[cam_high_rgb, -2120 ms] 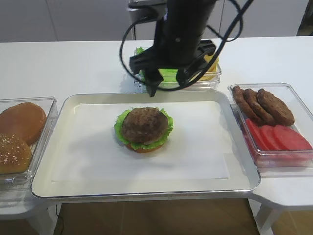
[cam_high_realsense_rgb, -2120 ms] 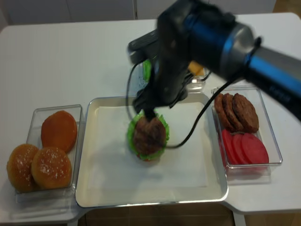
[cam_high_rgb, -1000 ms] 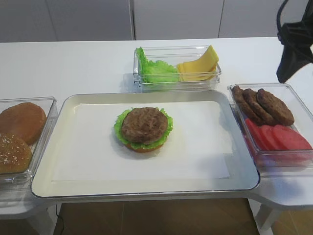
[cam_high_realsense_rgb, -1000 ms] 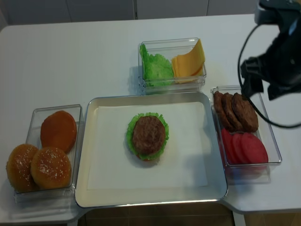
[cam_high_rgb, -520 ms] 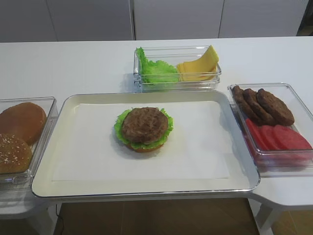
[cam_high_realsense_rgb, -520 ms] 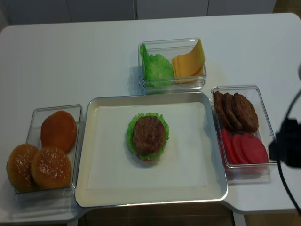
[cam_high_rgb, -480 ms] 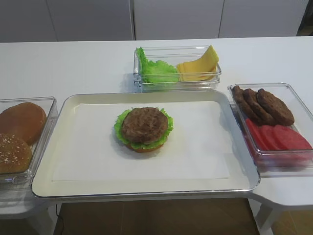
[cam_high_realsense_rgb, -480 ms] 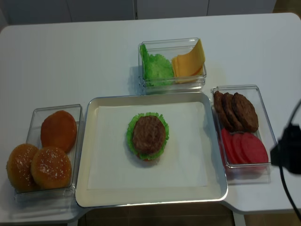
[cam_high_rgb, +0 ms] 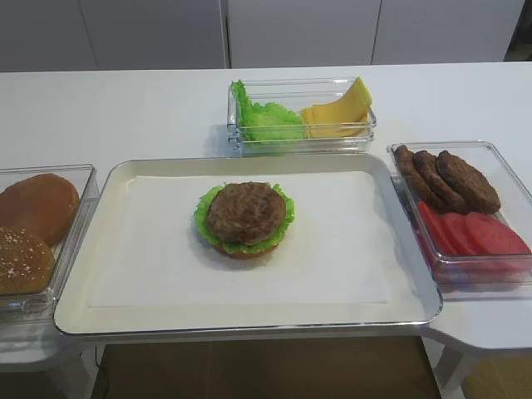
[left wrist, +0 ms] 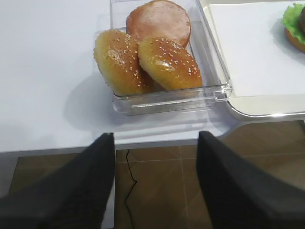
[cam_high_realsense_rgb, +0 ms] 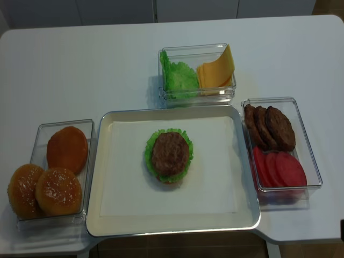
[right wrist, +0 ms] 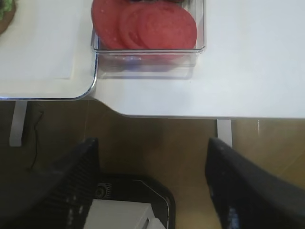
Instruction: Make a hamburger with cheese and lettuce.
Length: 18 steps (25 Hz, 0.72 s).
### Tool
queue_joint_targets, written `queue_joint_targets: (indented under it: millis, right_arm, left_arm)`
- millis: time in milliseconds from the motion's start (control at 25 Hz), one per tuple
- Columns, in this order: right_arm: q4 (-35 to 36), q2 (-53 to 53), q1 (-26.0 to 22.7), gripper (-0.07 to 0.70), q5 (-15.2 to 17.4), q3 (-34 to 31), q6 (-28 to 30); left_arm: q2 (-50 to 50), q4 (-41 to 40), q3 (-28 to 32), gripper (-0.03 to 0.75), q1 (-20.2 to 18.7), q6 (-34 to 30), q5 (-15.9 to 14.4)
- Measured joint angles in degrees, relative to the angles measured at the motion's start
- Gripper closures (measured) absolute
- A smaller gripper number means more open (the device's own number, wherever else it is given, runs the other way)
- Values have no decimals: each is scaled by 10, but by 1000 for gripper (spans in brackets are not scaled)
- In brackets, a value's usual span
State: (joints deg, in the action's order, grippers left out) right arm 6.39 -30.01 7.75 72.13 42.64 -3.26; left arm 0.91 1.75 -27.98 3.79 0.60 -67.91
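The hamburger (cam_high_rgb: 246, 218) (cam_high_realsense_rgb: 171, 155) sits mid-tray on white paper, a brown patty on top with a green lettuce frill beneath; its edge shows in the left wrist view (left wrist: 295, 24). The cheese (cam_high_rgb: 341, 112) (cam_high_realsense_rgb: 215, 70), pale-yellow slices, leans in the far clear bin beside loose lettuce (cam_high_rgb: 266, 118) (cam_high_realsense_rgb: 180, 78). My right gripper (right wrist: 152, 143) hangs open and empty off the table's front edge, below the tomato bin (right wrist: 147, 24). At the table's near left, my left gripper (left wrist: 156, 136) is open and empty in front of the bun bin (left wrist: 147, 62). Neither gripper shows in the high views.
The metal tray (cam_high_rgb: 83, 278) (cam_high_realsense_rgb: 94, 215) fills the middle. A clear bin of buns (cam_high_rgb: 33, 224) (cam_high_realsense_rgb: 54, 172) stands to its left. Another with patties (cam_high_rgb: 449, 179) and tomato slices (cam_high_rgb: 474, 233) stands to its right. Floor shows below both grippers.
The right arm has swung away from above the hamburger, gone right, and dropped out of the high views. The hamburger has not moved.
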Motion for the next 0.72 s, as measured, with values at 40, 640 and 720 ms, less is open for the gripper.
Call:
queue_joint_targets:
  millis: [40,640,720]
  right_arm:
    - [0,16,0,97,1,-7,0]
    - [-1,230,0,98,10,-71,17]
    - [-2,255,0,98,10,-75,26]
  left_arm:
    - [0,0,0,311,0,0,0]
    - [0,0,0,311,0,0,0]
    - [0,0,0,311,0,0,0]
